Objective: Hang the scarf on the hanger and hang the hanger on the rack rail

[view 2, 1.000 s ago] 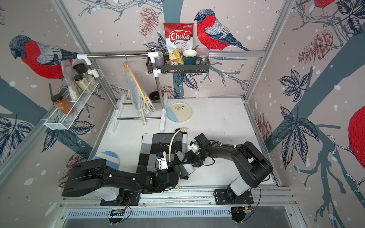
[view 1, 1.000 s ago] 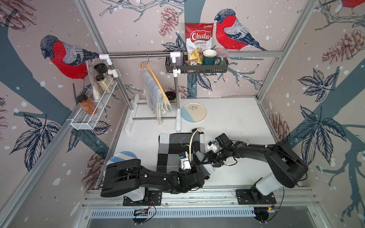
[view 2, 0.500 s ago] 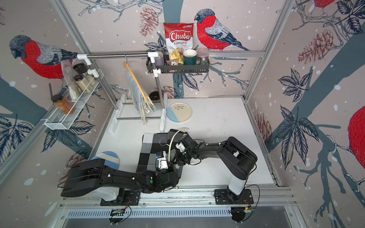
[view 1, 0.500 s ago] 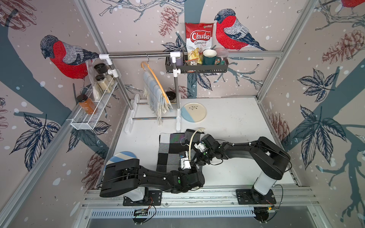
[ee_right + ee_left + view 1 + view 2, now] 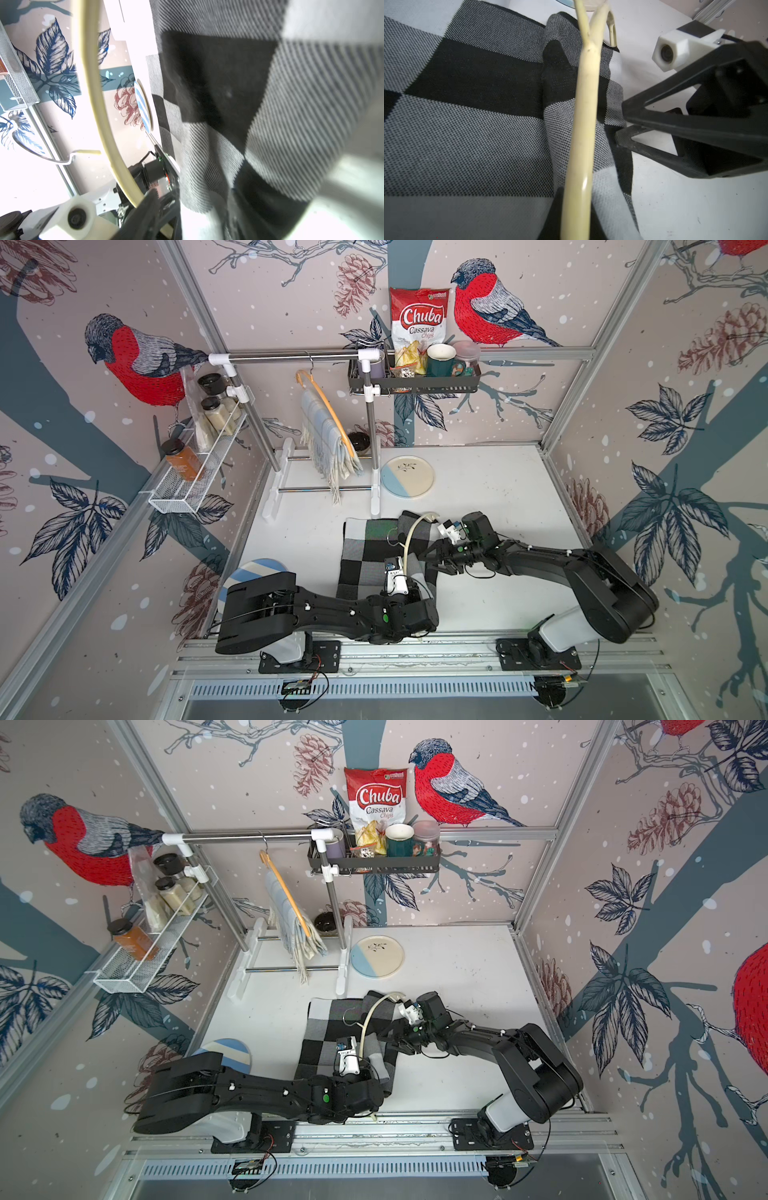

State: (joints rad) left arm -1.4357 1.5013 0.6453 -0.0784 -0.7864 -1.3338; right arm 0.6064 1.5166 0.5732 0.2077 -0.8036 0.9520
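Right fingers (image 5: pixel 654 124) at the scarf's (image 5: pixel 365 556) edge — bare table (image 5: pixel 498 489) beyond them.

Left arm (image 5: pixel 332 608) and right arm (image 5: pixel 540 562) are chunky matte black with white shrouds just above the aluminium rail (image 5: pixel 457 649), thin black cables looping off the links. White camera blocks (image 5: pixel 670 49) by the wrists, green dot (image 5: pixel 385 618) on the left, and the right gripper (image 5: pixel 620 125) is hollow black triangles.

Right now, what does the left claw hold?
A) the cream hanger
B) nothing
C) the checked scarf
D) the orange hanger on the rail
A: the left claw is closed around one end of the cream hanger, above the checked scarf lying on the table.
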